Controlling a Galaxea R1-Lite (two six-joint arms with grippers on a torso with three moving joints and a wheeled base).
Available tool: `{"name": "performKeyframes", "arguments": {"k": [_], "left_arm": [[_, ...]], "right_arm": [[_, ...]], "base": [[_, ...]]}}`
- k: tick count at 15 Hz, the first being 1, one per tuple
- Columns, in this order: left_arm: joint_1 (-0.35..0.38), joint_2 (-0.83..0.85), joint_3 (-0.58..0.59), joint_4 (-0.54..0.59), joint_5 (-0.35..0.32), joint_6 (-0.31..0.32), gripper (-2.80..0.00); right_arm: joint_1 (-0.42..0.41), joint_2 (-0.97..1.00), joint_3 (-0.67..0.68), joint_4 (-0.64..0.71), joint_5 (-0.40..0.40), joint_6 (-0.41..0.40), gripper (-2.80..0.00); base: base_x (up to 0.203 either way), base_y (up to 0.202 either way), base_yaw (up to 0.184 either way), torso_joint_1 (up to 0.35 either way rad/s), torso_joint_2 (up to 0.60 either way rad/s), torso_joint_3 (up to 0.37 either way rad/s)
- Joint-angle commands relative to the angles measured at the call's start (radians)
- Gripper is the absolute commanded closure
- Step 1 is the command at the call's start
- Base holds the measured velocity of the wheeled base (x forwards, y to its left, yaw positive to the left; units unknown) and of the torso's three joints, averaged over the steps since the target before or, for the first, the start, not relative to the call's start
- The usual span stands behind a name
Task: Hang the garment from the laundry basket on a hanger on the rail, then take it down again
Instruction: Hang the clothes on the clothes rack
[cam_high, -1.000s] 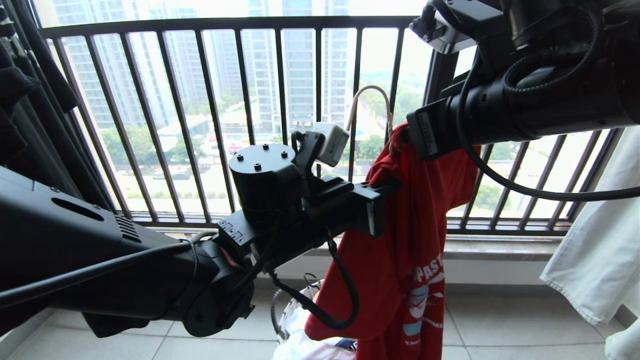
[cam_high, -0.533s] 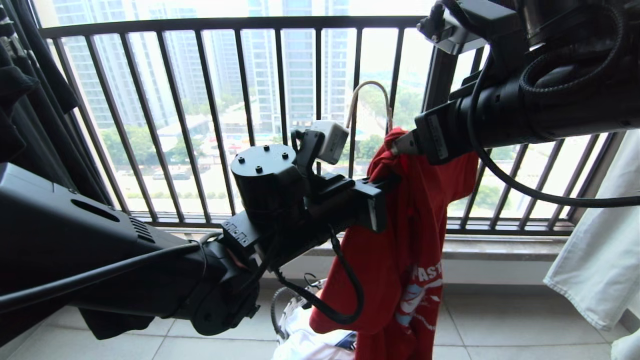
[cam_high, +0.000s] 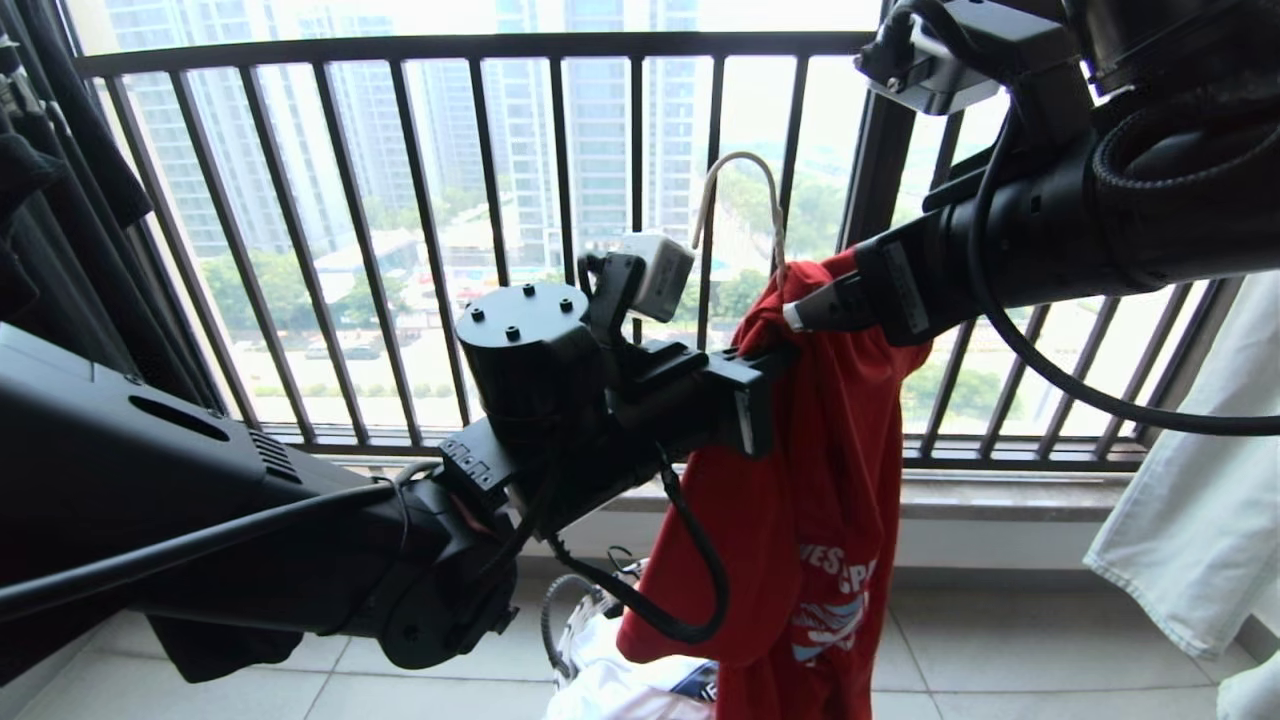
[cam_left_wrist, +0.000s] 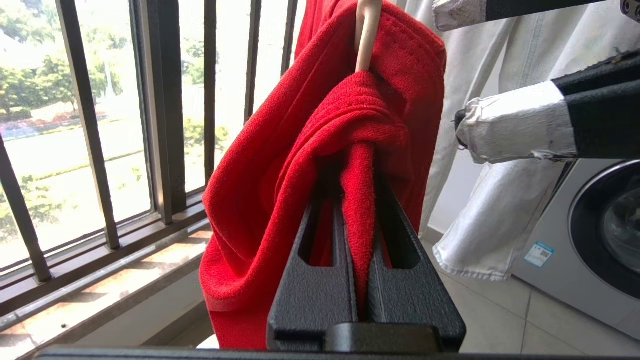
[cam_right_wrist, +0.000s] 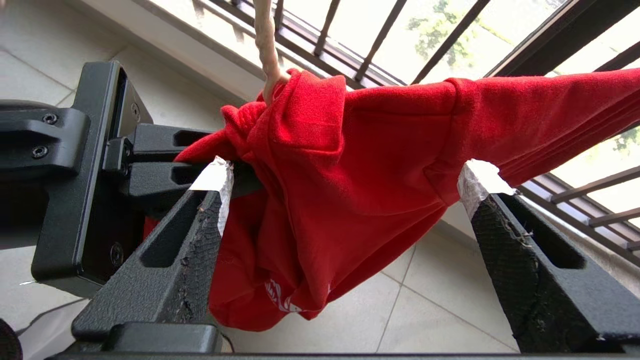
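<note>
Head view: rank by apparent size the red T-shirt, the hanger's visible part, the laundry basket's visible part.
1. Red T-shirt, largest by far.
2. Hanger and laundry basket: unsure. Only the hanger's hook shows above the collar, and only a slice of the basket shows behind the left arm, so I won't rank them.

Matte black arms; black cables looping alongside; left tool (cam_left_wrist: 362, 300) black textured fingers; right tool (cam_right_wrist: 345, 195) showing silver-taped fingertips (cam_right_wrist: 217, 182).

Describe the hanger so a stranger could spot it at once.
Start at the dark window railing. In front of it, between the two grippers, hangs a red T-shirt. The hanger is the thin off-white wire hook sticking out of its collar, the only pale loop there.
</note>
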Motion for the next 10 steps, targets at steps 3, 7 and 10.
{"name": "performKeyframes", "arguments": {"k": [3, 7, 10], "left_arm": [[0.007, -0.029, 0.001, -0.003, -0.004, -0.009, 0.00], [0.010, -0.083, 0.008, 0.082, -0.018, -0.031, 0.00], [0.020, -0.136, 0.019, 0.172, -0.111, -0.101, 0.00]], "right_arm": [[0.006, -0.063, 0.010, 0.099, 0.001, -0.002, -2.80], [0.001, -0.113, 0.010, 0.225, 0.007, -0.008, 0.00], [-0.062, -0.116, -0.010, 0.290, 0.005, -0.054, 0.00]], "base": [[0.000, 0.000, 0.000, 0.000, 0.00, 0.000], [0.000, 0.000, 0.000, 0.000, 0.00, 0.000], [0.000, 0.000, 0.000, 0.000, 0.00, 0.000]]}}
